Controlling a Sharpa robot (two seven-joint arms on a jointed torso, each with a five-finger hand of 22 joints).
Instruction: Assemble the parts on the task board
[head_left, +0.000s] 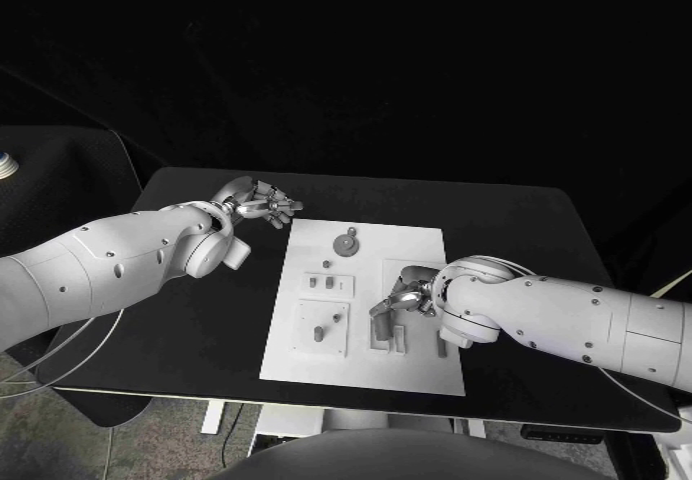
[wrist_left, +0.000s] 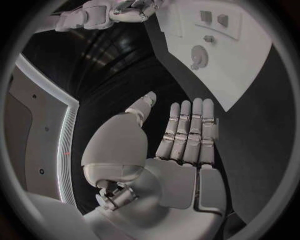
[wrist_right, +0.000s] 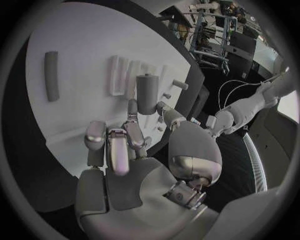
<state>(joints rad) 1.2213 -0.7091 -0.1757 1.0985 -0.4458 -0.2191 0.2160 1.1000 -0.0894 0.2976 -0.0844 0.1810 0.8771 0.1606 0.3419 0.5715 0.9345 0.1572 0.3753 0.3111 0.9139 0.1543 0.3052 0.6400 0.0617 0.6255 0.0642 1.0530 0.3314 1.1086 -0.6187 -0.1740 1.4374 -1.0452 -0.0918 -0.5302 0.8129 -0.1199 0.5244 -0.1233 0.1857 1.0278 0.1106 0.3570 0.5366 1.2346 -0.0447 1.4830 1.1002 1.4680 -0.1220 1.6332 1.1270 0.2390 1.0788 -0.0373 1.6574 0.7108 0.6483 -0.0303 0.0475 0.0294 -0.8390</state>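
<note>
The white task board (head_left: 296, 355) lies in the middle of the black table. My right hand (head_left: 408, 297) is over its right half and pinches an upright grey part (wrist_right: 147, 92) between thumb and a finger, just by the white ribbed holder (wrist_right: 120, 75). A grey bar (wrist_right: 51, 75) lies flat on the board beyond the fingers. A round grey part (head_left: 348, 241) sits near the board's far edge, with small pegs (head_left: 336, 318) and square pieces (head_left: 320, 284) on the left half. My left hand (head_left: 260, 205) hovers off the board's far left corner, fingers straight and holding nothing.
Bare black table (head_left: 202, 320) runs along both sides of the board. The board (wrist_left: 250, 75) with the round part (wrist_left: 199, 54) lies ahead of my left hand's fingers (wrist_left: 187, 130).
</note>
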